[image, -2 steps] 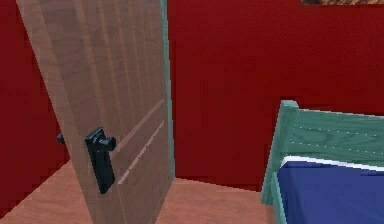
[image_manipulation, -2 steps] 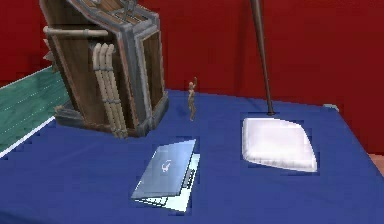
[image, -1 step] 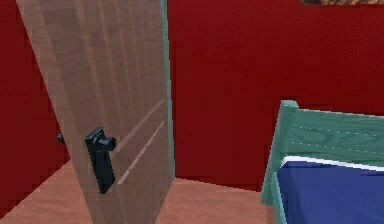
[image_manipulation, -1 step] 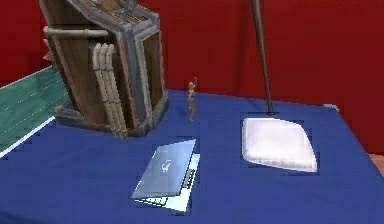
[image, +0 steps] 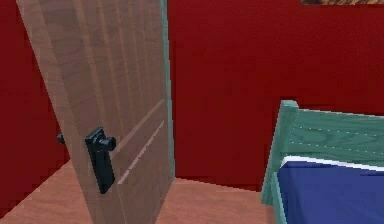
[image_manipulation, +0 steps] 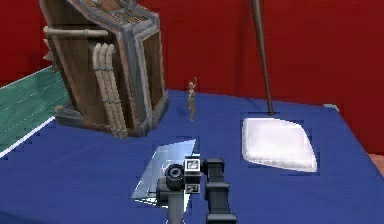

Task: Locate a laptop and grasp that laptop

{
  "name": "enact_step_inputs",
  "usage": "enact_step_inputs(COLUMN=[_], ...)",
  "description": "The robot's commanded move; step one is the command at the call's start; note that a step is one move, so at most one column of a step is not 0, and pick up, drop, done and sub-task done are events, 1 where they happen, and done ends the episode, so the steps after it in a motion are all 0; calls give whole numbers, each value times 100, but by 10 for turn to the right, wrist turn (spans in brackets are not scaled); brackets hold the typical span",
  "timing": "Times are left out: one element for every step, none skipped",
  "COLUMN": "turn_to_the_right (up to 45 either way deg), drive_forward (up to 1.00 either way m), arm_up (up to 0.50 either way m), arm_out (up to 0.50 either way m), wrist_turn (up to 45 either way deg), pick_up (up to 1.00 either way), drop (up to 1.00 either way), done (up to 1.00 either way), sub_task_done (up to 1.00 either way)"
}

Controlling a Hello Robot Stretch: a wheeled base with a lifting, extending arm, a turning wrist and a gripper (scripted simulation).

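Observation:
A flat silver-grey slab [image_manipulation: 160,165], shaped like a closed laptop, lies on the blue bed cover [image_manipulation: 90,175] near the arm side view's bottom middle. The dark arm [image_manipulation: 217,198] rises from the bottom edge, with its two white marker squares [image_manipulation: 190,165] at the slab's right side. The gripper [image_manipulation: 168,188] sits left of the markers, in front of the slab. With the slab lying on the bed right behind the gripper, I cannot tell whether it holds anything.
On the bed stand a big wood-and-metal box [image_manipulation: 105,65] at the back left, a small figurine [image_manipulation: 192,98] and a white pillow [image_manipulation: 280,143]. A dark pole [image_manipulation: 263,55] rises against the red wall. Ahead are an open wooden door [image: 105,90] and the green bed frame [image: 325,130].

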Motion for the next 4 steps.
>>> enact_step_inputs(turn_to_the_right=[0, 0, 0, 0], drive_forward=[0, 0, 0, 0], arm_up=[0, 0, 0, 0], arm_out=[0, 0, 0, 0], wrist_turn=[450, 450, 450, 450], pick_up=[0, 0, 0, 0], drop=[0, 0, 0, 0], done=[0, 0, 0, 0], sub_task_done=[0, 0, 0, 0])
